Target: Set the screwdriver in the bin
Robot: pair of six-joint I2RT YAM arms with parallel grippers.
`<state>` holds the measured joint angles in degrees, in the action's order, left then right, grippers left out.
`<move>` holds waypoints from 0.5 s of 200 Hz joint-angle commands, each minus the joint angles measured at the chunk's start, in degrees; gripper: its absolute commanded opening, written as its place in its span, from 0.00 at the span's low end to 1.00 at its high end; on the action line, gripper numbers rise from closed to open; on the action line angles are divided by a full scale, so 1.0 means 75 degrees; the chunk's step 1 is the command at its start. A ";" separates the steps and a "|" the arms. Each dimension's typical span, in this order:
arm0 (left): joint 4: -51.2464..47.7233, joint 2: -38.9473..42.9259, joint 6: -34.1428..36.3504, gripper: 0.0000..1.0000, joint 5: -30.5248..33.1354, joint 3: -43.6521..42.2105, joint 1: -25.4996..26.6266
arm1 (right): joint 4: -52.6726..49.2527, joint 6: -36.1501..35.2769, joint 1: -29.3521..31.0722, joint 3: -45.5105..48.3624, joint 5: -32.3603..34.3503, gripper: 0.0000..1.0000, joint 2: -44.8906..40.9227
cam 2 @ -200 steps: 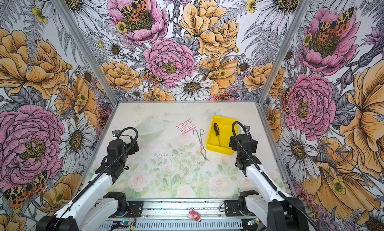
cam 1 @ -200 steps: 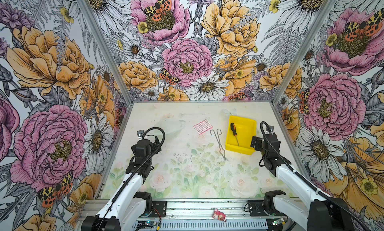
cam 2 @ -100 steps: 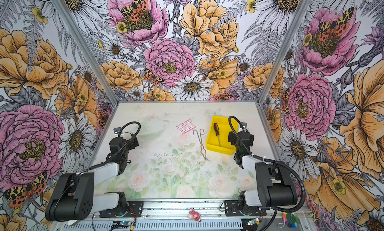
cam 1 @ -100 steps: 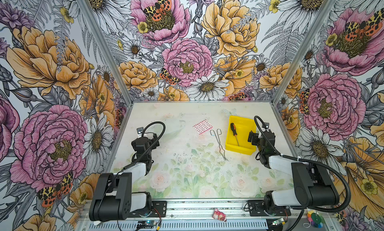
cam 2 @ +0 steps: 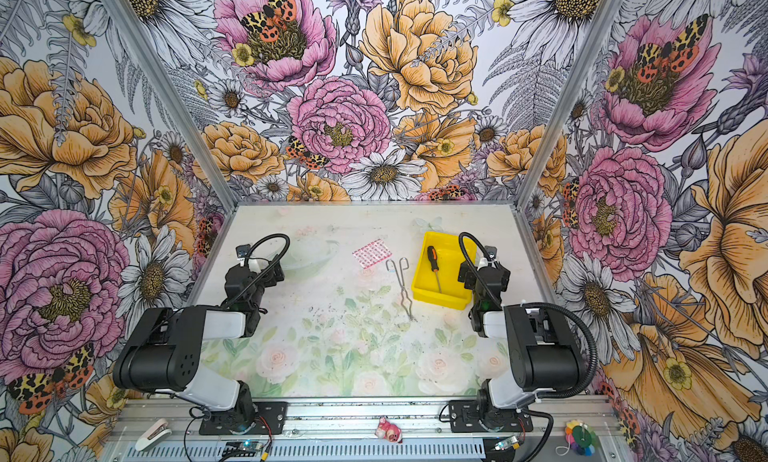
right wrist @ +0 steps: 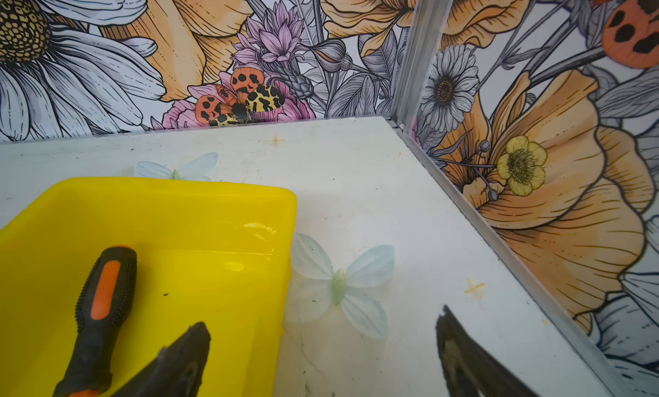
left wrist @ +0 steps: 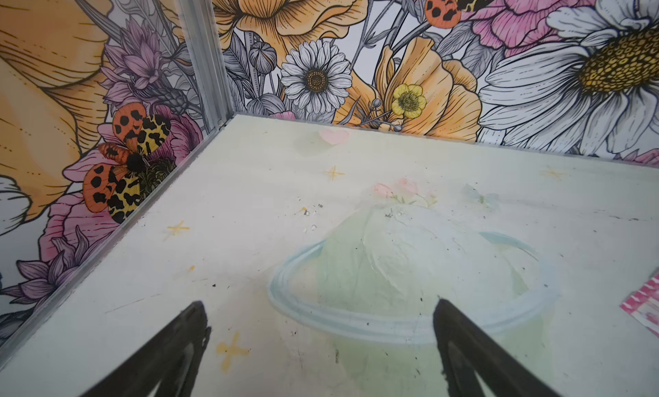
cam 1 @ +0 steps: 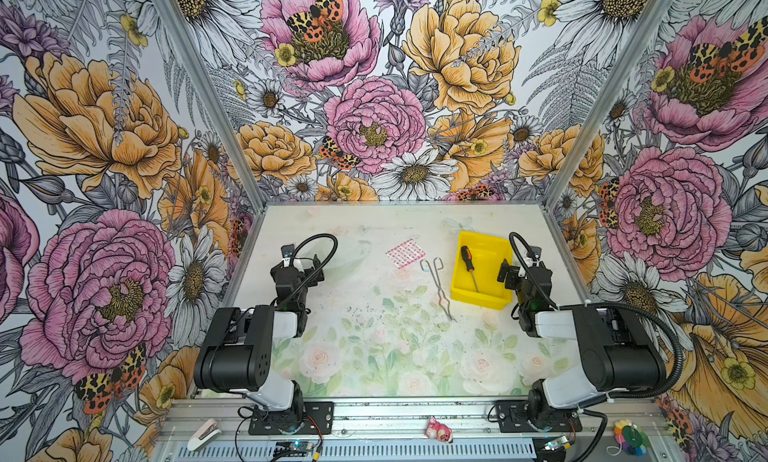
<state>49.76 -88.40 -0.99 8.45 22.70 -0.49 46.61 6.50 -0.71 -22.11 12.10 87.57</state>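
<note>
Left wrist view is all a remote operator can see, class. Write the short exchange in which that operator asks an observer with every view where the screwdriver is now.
Operator: My view shows table and the open left hand, no tool. Where is the screwdriver?
Observer: In both top views the screwdriver lies flat inside the yellow bin.
Operator: Is the right hand gripping it?
Observer: No. The right hand is open and empty, next to the bin.
</note>
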 commanded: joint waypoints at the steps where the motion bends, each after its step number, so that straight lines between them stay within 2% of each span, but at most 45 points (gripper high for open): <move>1: 0.0487 -0.0046 0.0188 0.99 -0.0154 -0.0132 0.0066 | 0.0435 -0.0047 0.0029 -0.0014 -0.0068 0.99 0.0042; 100: 0.0481 -0.0049 0.0212 0.99 -0.0206 -0.0132 0.0071 | 0.0461 -0.0070 0.0039 0.0018 -0.0077 1.00 0.0025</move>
<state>51.70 -88.40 0.01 8.23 22.55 -0.12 48.51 6.35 -0.71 -22.11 12.12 87.57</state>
